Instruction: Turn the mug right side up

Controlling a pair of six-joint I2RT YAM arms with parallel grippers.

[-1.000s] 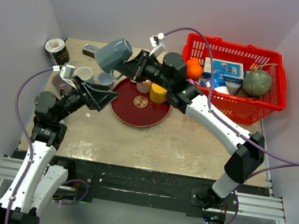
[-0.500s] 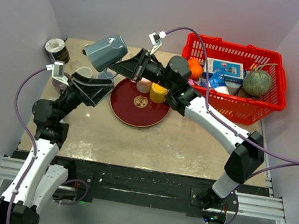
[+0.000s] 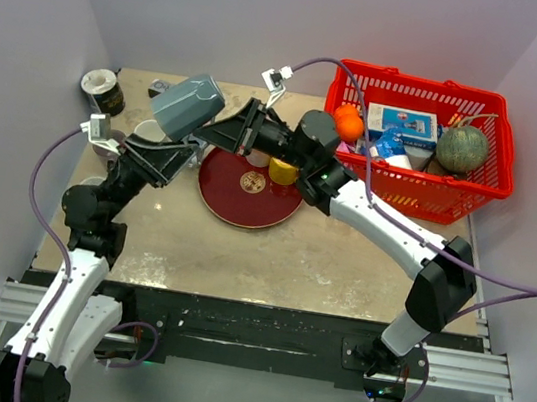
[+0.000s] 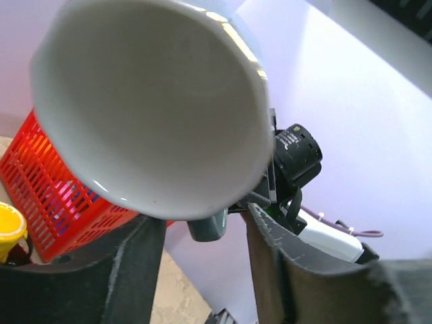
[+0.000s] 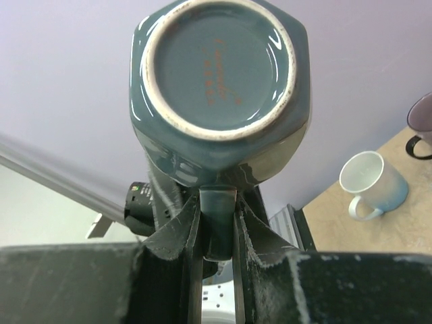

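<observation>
The mug (image 3: pixel 188 105) is grey-blue with a white inside and hangs in the air over the table's back left. My right gripper (image 3: pixel 216 131) is shut on its handle (image 5: pixel 218 223), and the right wrist view shows the mug's base (image 5: pixel 219 74) facing the camera. My left gripper (image 3: pixel 180 150) sits just below the mug. In the left wrist view the white mouth (image 4: pixel 148 101) faces the camera. The handle stub (image 4: pixel 208 228) lies between the left gripper's (image 4: pixel 206 233) open fingers, with a gap on each side.
A dark red plate (image 3: pixel 250 190) lies mid-table with a yellow cup (image 3: pixel 283 171) at its back edge. A white mug (image 3: pixel 151 131) and a purple mug (image 3: pixel 107 145) stand at the left, a can (image 3: pixel 103 90) at the back left. A red basket (image 3: pixel 499 180) of groceries fills the back right.
My left gripper has risen up under the mug and its jaws have narrowed around the handle. The right arm has shifted the mug slightly left and toward the front.
</observation>
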